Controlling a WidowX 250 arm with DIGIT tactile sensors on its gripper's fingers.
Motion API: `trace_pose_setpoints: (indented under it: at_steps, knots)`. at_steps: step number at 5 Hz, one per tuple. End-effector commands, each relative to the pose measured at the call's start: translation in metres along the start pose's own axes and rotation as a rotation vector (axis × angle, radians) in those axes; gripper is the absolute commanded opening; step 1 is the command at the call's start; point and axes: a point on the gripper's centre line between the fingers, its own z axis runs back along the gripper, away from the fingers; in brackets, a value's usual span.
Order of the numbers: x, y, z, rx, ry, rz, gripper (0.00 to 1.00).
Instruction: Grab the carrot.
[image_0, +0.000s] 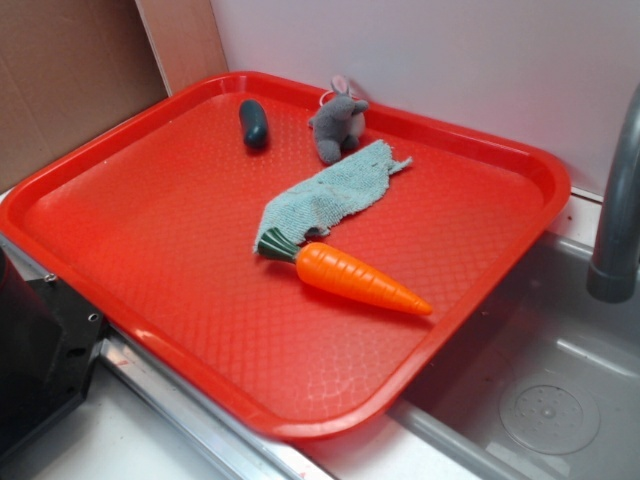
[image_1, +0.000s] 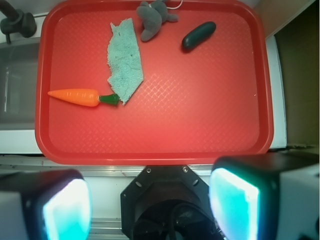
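The carrot (image_0: 355, 277) lies on the red tray (image_0: 150, 220) near the sink-side edge, stem touching the cloth (image_0: 320, 198). The tool (image_1: 150, 200) hangs wide, well back; glossy taper may slip, or pads snag cloth

hand (image_1: 150, 200) fingertips cut off by wrist view's bottom edge, faucet (image_0: 618, 215) top cropped

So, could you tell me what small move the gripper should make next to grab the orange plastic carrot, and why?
Probably travel out over the red tray toward the glossy orange plastic carrot. The gripper is open and sits off the tray's near edge, with nothing between its fingers, while the carrot lies far across near the green cloth.
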Motion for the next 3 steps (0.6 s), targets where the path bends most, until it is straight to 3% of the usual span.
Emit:
trace_pose_setpoints:
  at_steps: [1,2,3]
  knots:
    - [0.024,-0.022,-0.018,-0.003,-0.073,-0.400,1.00]
    - [0.044,-0.042,-0.046,-0.087,-0.156,-0.645,1.00]
    - [0.063,-0.062,-0.077,-0.141,-0.142,-0.889,1.00]
